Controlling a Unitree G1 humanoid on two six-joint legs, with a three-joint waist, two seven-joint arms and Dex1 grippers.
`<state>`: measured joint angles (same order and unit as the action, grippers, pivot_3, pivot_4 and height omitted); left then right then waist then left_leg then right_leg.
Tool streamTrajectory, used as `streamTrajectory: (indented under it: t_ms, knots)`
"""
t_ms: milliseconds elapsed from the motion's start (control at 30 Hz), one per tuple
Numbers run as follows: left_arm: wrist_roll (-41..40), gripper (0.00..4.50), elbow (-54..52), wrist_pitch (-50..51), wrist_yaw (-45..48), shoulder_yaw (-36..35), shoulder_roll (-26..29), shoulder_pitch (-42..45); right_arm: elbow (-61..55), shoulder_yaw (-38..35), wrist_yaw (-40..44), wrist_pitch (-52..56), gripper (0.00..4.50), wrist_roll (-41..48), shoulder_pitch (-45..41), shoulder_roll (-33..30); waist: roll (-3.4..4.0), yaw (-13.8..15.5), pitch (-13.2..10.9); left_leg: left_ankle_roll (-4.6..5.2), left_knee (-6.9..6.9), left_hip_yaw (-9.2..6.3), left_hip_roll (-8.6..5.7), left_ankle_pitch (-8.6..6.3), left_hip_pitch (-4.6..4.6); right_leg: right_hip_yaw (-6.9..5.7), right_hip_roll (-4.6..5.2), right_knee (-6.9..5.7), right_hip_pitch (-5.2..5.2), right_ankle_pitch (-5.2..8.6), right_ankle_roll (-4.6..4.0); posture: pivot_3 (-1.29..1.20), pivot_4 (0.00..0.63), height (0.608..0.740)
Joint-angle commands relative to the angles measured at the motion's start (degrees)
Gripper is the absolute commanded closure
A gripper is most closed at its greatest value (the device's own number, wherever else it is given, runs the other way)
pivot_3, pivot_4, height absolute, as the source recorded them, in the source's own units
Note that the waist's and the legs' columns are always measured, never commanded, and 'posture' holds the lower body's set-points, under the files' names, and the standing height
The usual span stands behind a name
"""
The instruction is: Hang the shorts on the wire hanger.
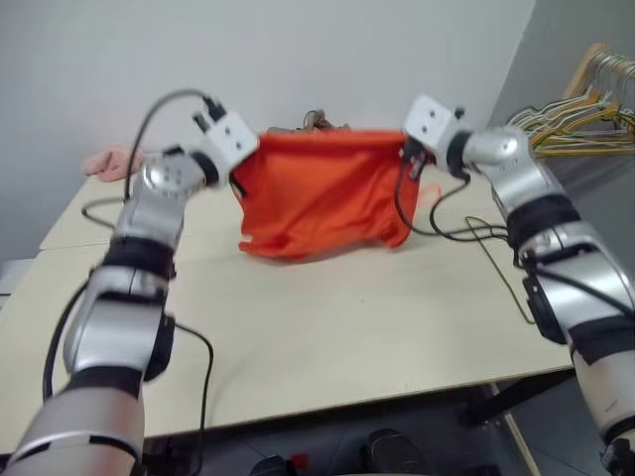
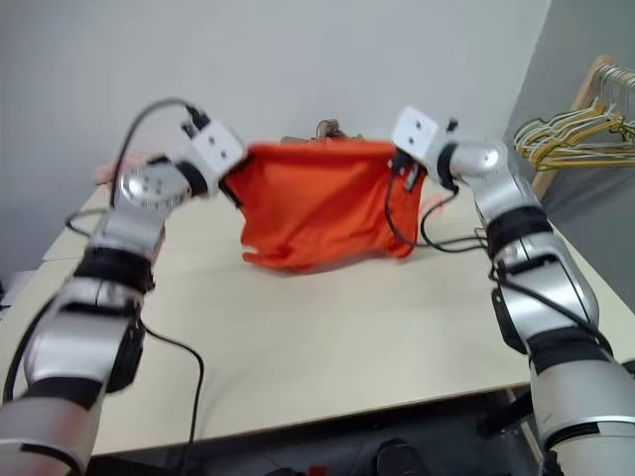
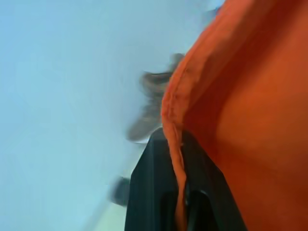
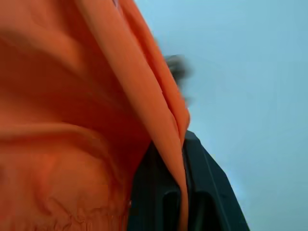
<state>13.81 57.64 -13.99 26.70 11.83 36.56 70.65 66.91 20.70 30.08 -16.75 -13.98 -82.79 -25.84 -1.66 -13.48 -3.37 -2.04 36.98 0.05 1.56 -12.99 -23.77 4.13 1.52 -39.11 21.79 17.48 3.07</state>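
Observation:
The orange shorts (image 1: 317, 193) hang stretched out between my two raised grippers above the far part of the table, and their lower edge droops to about the table top. My left gripper (image 3: 174, 144) is shut on the left top corner of the shorts, with the fabric's hem running between its black fingers (image 3: 149, 192). At the other top corner my right gripper (image 4: 177, 144) is shut on the shorts (image 4: 72, 120) in the same way. From the head both grippers sit behind their white wrist boxes, the left gripper (image 1: 241, 161) and the right gripper (image 1: 412, 151). The wire hanger is partly in view on the table's right side, by my right arm.
The beige table (image 1: 327, 337) reaches from the near edge to the wall. A pink cloth (image 1: 107, 161) lies at its far left. Bunched yellow and green hangers (image 1: 580, 124) hang on a rail at the right. Black cables (image 1: 466, 233) trail over the table's right side.

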Motion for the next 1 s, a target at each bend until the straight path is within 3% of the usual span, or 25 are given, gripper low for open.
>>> streamTrajectory:
  t_ms: [33,133,233,300,367,433,500,567,733,833,1000]
  knots:
    - [10.39,4.50,7.21,-8.55,-13.81,3.49,6.66,12.11,3.53,1.90,-15.52,-10.95,4.48,-8.28,-8.98,-2.02,0.02,-1.04,0.02,-0.17,-0.05,0.00,0.04,0.10,-0.60,-0.04,0.07,-0.21,0.57,0.02,0.03,-0.20,0.000,0.740]
    - [20.71,4.50,5.73,-15.67,-23.14,9.18,12.49,18.30,3.43,3.46,-23.80,-18.91,4.48,-13.05,-11.78,-3.52,0.01,-2.29,0.01,-0.23,-0.19,0.16,-0.02,0.12,-1.31,-0.04,0.22,-0.61,1.74,0.04,0.07,-0.19,0.000,0.740]
    - [25.45,4.50,2.56,-20.10,-26.92,11.13,16.77,18.55,2.36,3.93,-27.74,-25.27,4.48,-15.63,-9.22,-4.65,0.04,-2.33,0.01,-0.23,-0.95,0.09,-0.05,0.11,-1.10,-0.04,0.27,-0.74,1.78,0.15,0.23,-0.17,0.000,0.740]
    - [25.72,4.50,-1.08,-22.14,-25.71,10.54,19.25,15.10,0.75,4.45,-28.87,-29.74,4.48,-16.92,-4.96,-5.13,0.03,-2.19,0.02,-0.26,-0.94,0.14,-0.15,0.14,-1.05,-0.07,0.27,-0.73,1.68,0.46,0.31,-0.16,0.000,0.740]
    - [21.98,4.50,-6.43,-22.08,-20.16,8.23,21.66,5.73,-1.85,5.28,-26.41,-33.63,4.48,-16.91,2.93,-4.92,0.04,-2.10,0.08,-0.28,-0.83,0.12,-0.17,0.16,-0.91,-0.06,0.24,-0.72,1.53,0.47,0.31,-0.15,0.000,0.740]
    - [17.63,4.50,-12.75,-20.51,-14.76,5.71,23.18,-3.60,-4.16,5.53,-23.46,-35.71,4.48,-16.24,8.84,-4.58,0.04,-1.98,-0.01,-0.17,-0.83,0.18,-0.27,0.21,-0.10,-0.04,0.08,-0.79,0.73,0.48,0.31,-0.15,0.000,0.740]
    - [6.64,4.50,-26.85,-12.12,-3.70,2.41,23.69,-21.06,-8.09,6.08,-17.91,-37.71,4.48,-13.86,16.05,-4.13,0.08,-2.16,-0.19,-0.03,-0.88,0.24,-0.32,0.30,0.87,0.02,0.07,-0.76,-0.21,0.40,0.18,-0.15,0.000,0.740]
    - [-6.67,4.50,-43.15,2.54,6.84,-1.46,23.64,-39.72,-12.48,6.65,-10.97,-38.56,4.48,-10.44,22.90,-3.74,0.19,-2.84,-0.11,-0.02,-0.69,0.18,-0.25,0.36,1.04,0.03,0.03,-0.89,-0.44,0.30,0.09,-0.15,0.000,0.740]
    - [-21.87,4.50,-68.65,27.71,18.95,-7.70,26.16,-69.43,-26.90,8.45,7.91,-34.10,4.48,-0.36,36.29,-5.91,0.04,-2.74,-0.14,-0.04,-0.06,-0.39,0.18,0.35,0.83,-0.10,-0.10,-1.15,-0.50,0.15,-0.13,-0.14,0.000,0.740]
    - [-25.60,4.50,-77.22,33.59,23.76,-9.45,28.50,-79.53,-36.88,9.97,21.48,-26.93,4.48,6.97,42.90,-10.00,0.06,-1.19,-0.14,-0.03,-0.03,-0.73,0.17,0.35,1.03,-0.32,-0.25,-1.19,-0.78,0.15,-0.20,-0.14,0.000,0.740]
    - [-27.90,4.50,-82.98,36.30,28.21,-11.57,29.95,-86.41,-53.02,9.36,36.05,-12.26,4.48,15.35,51.52,-18.23,0.19,2.02,-0.24,-0.05,-0.06,-0.78,0.07,0.33,2.13,-0.50,-0.29,-0.75,-2.10,0.68,-0.56,-0.15,0.000,0.740]
